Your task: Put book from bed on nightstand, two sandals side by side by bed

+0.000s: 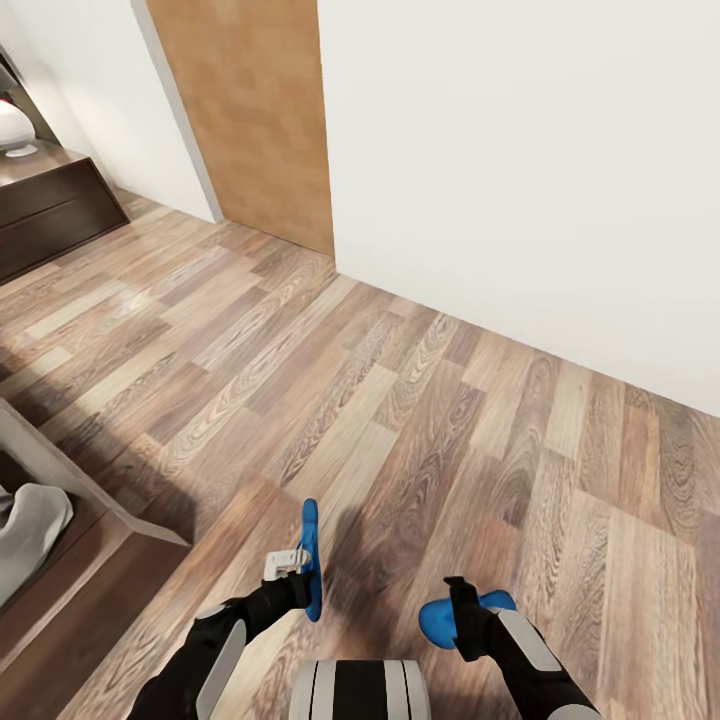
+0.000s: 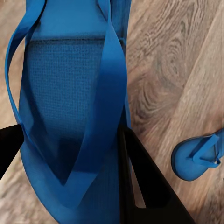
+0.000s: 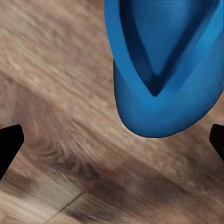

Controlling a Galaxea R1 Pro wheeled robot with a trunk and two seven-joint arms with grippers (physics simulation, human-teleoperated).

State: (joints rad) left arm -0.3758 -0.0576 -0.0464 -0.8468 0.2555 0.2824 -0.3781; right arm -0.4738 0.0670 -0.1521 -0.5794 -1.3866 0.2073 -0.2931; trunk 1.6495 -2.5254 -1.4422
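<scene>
We are in the bedroom, over a wood-plank floor [image 1: 400, 400] running to a white wall [image 1: 520, 180] and a plain wooden door [image 1: 250, 110]. At the left edge lies the bed [image 1: 60, 560], its dark frame and a fold of grey bedding showing, with a dark low cabinet [image 1: 50, 205] farther back; whether that is the nightstand we cannot tell. The book is not something we can place from here.

Our left tool [image 1: 300, 585] is clamped on one sandal [image 1: 311, 560], held on edge; in the left wrist view a dark finger [image 2: 135, 186] sits against its sole. Our right tool [image 1: 462, 625] is empty above the second sandal [image 1: 440, 620], which lies on the floor. In the right wrist view its fingertips [image 3: 9, 144] stand wide apart, so it grips nothing.

The main risk, as we judge it, is the right sandal slipping free as we move. The left one, held on edge, could topple or land strap-down on release, leaving the pair uneven beside the bed.
</scene>
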